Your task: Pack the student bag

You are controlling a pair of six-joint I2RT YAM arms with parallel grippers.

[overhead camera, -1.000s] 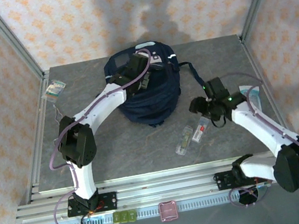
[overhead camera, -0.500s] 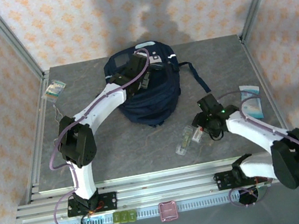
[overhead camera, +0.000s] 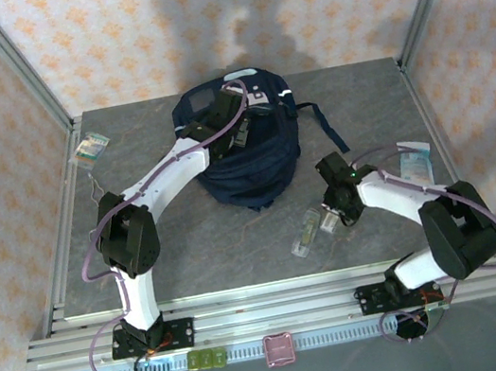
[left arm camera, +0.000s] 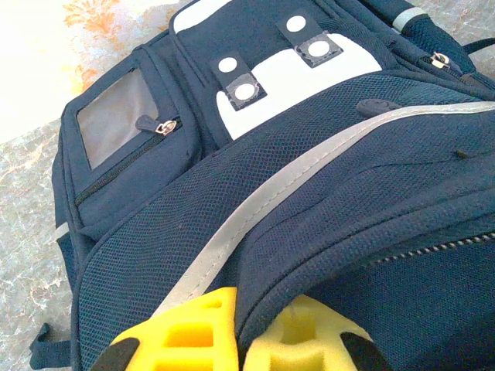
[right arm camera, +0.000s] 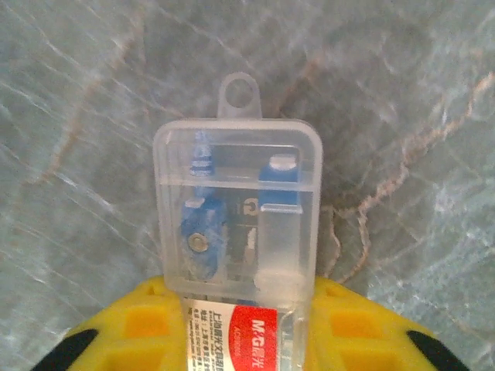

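Along the bottom edge of the overhead view, a green piece (overhead camera: 205,358) and a pink piece (overhead camera: 279,349) sit on the metal rail. Just above, at centre right, the right jaws press both sides of a clear plastic case (right arm camera: 236,209) with a red label and blue parts inside; it lies flat on the grey marbled desk (overhead camera: 191,243). A second clear case (overhead camera: 305,233) lies just to its left. A pale packet (overhead camera: 414,163) rests near the right edge.

Higher up, at the centre, the student bag (overhead camera: 258,160) lies on the desk: navy mesh fabric, white patches, a grey stripe, a zipped window pocket. The left jaws are fully closed, pinching a fold of its fabric. One dark strap (overhead camera: 326,128) trails right. Another packet (overhead camera: 91,148) lies at the upper left.
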